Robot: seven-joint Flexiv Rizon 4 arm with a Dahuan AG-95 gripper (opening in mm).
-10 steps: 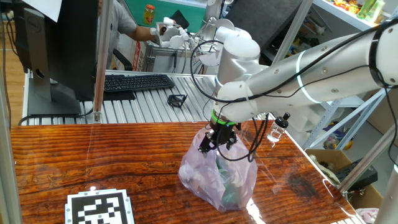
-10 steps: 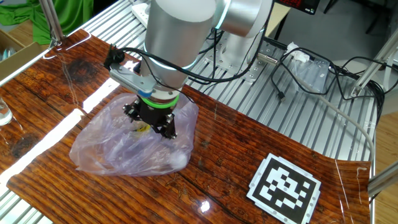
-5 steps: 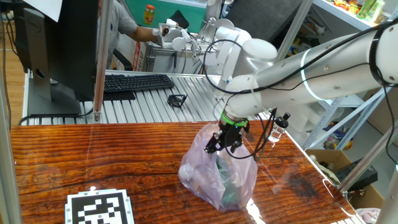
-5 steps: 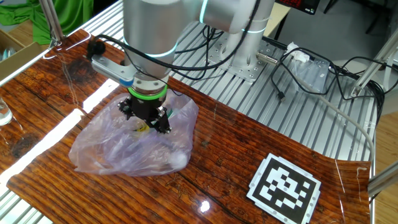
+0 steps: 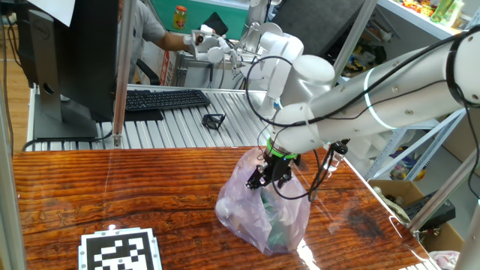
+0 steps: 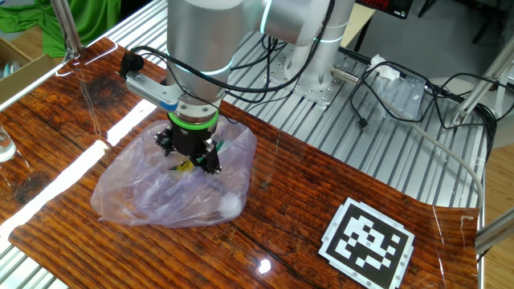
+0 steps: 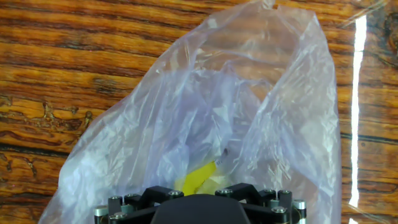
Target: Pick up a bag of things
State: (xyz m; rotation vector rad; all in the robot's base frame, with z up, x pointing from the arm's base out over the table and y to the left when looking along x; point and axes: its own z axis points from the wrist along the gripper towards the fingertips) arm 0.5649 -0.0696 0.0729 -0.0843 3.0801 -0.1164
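The bag of things [image 5: 262, 214] is a crinkly, translucent pale lilac plastic bag lying on the wooden table. It also shows in the other fixed view [image 6: 152, 193] and fills the hand view [image 7: 242, 106], where a yellow item [image 7: 198, 177] shows through the plastic. My gripper [image 5: 270, 178] points down onto the top of the bag. In the other fixed view its black fingers [image 6: 210, 160] look spread and pressed into the plastic on either side of a fold. The hand view shows only the gripper's black mount at the bottom edge.
A black-and-white marker tag [image 5: 120, 251] lies on the wood near the front, also seen in the other fixed view [image 6: 369, 241]. A keyboard [image 5: 165, 98], a monitor [image 5: 67, 60] and a metal post [image 5: 120, 67] stand behind. A small bottle [image 5: 334, 156] stands right of the bag.
The arm's wrist has swung and shifted a little while the gripper stayed at the bag's top. The bag has not moved.
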